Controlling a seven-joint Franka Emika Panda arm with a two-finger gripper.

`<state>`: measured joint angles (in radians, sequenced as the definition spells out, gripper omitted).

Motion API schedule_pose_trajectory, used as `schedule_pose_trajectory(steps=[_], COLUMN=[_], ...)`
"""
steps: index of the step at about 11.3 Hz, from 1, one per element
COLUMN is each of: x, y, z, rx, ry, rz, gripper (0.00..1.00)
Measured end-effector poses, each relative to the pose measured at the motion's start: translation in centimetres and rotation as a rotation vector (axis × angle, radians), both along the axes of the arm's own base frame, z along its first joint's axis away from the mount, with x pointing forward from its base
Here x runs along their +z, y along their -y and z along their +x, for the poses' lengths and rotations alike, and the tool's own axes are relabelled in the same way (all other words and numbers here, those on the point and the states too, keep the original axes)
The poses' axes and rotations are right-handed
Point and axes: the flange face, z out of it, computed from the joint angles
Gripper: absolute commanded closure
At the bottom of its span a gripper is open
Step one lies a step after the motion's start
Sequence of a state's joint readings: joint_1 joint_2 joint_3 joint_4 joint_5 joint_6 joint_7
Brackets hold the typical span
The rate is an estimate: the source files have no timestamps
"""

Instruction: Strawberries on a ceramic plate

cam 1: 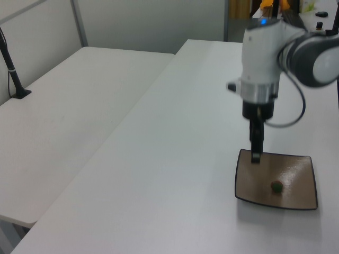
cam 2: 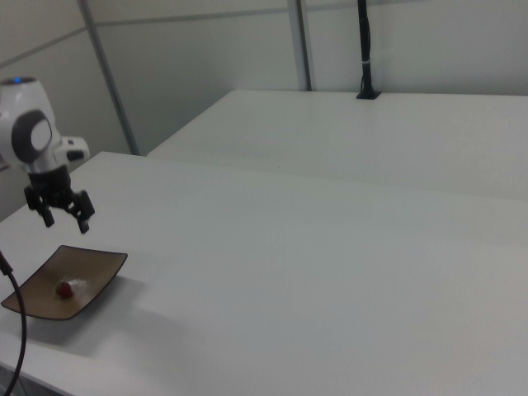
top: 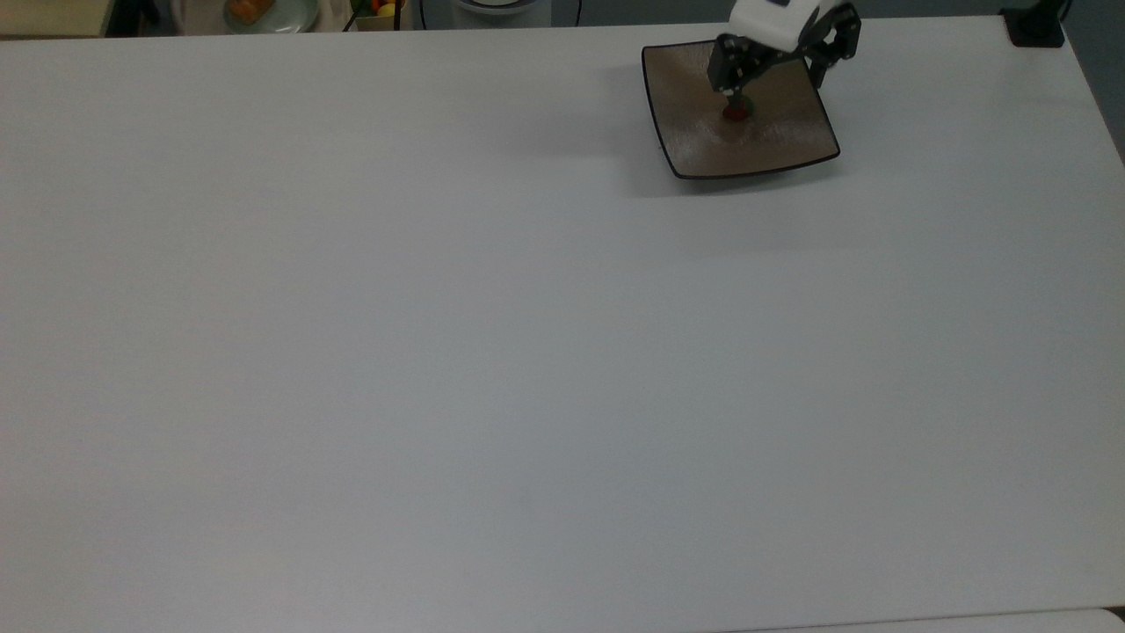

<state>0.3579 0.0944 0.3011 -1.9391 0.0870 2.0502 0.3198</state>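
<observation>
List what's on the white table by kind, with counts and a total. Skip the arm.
Small red strawberry with a dark green cap: 1
Square brown-grey glazed ceramic plate with a thin dark rim: 1
Total: 2

The strawberry lies on the plate near its middle; the open gripper hangs above it, not touching.

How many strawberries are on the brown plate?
1. The strawberry lies alone near the middle of the ceramic plate, under the raised, open claw. Only a corner of the plate is crossed by a cable in the right view, so none seem hidden.
</observation>
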Motion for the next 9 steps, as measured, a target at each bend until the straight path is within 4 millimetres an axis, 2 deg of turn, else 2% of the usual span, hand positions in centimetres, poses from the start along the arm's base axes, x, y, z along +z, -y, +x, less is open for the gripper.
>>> schedule_pose_trajectory(steps=[3,5,7,9], x=[9.0,13.2,15.7,16.1], y=[5.3,10.3,15.4,18.7], z=[2.9,4.8,6.1,7.1], rx=[-0.073,-0.164,-0.256,-0.295], ry=[0.02,0.036,0.057,0.064], rz=[-0.059,-0.062,-0.055,-0.054], gripper=[0.0,0.0,0.0,0.0])
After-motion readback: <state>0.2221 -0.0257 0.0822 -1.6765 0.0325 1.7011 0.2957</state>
